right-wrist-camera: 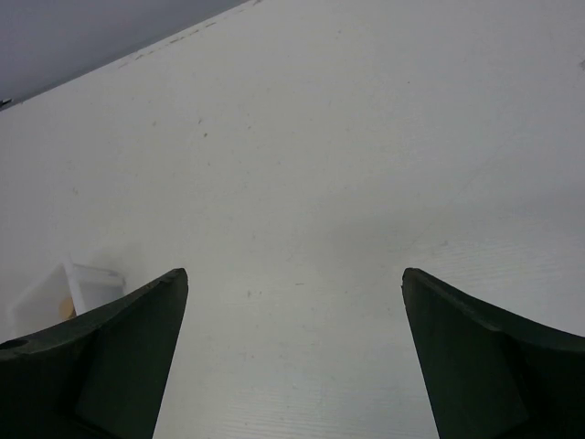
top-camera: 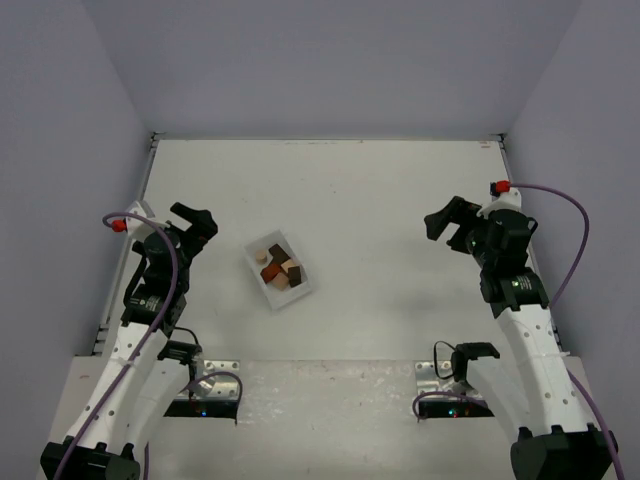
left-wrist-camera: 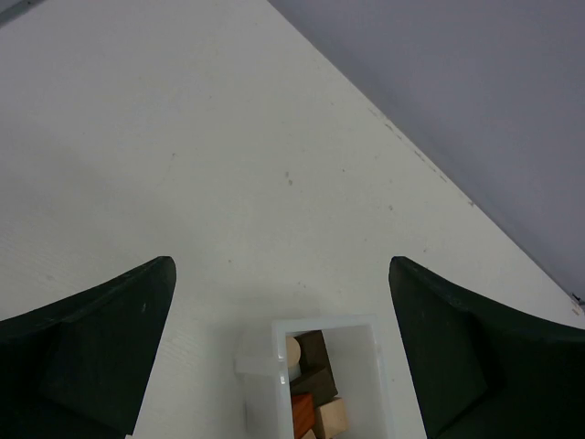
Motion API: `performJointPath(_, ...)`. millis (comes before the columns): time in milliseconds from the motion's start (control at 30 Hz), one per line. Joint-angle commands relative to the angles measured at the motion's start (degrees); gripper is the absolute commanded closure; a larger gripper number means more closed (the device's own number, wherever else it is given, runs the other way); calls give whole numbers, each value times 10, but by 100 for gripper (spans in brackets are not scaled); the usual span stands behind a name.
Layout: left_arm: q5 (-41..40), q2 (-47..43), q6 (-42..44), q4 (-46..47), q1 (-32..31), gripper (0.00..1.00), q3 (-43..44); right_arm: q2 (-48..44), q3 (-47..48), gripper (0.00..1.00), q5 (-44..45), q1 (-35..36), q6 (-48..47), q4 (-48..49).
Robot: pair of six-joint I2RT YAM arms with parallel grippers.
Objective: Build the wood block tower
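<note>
Several small wooden blocks [top-camera: 279, 268], tan, reddish-brown and dark brown, lie jumbled in a white plastic tray [top-camera: 262, 283] left of the table's middle. No stacked wood block tower is in view. My left gripper [top-camera: 198, 224] hangs open to the left of the tray with nothing between its fingers. In the left wrist view the left gripper [left-wrist-camera: 281, 262] has the tray's rim [left-wrist-camera: 324, 322] and the blocks [left-wrist-camera: 315, 384] low between its wide jaws. At the right side my right gripper [top-camera: 446, 226] is open and empty, far from the tray. The right wrist view shows that gripper [right-wrist-camera: 294, 272] over bare table.
Grey walls close the table on the left, right and far sides. The tray's corner [right-wrist-camera: 87, 279] shows at the left edge of the right wrist view. Cables and mounting plates [top-camera: 215, 385] lie by the arm bases at the near edge.
</note>
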Motion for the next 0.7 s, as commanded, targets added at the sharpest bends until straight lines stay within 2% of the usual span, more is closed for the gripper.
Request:
performJointPath(0, 3, -1, 3, 16, 4, 0, 26, 1, 21, 1, -27, 0, -18, 14)
performJointPath(67, 4, -1, 3, 16, 4, 0, 26, 3, 23, 1, -58, 0, -32, 14)
performJointPath(200, 5, 3, 1, 16, 4, 0, 26, 21, 28, 1, -199, 2, -64, 34)
performJointPath(300, 8, 8, 0, 16, 4, 0, 27, 53, 31, 1, -230, 17, -69, 50)
performJointPath(500, 13, 18, 0, 19, 4, 0, 29, 148, 81, 1, -175, 173, -125, 52)
performJointPath(667, 7, 18, -3, 20, 4, 0, 28, 258, 139, 1, -61, 335, -174, 50)
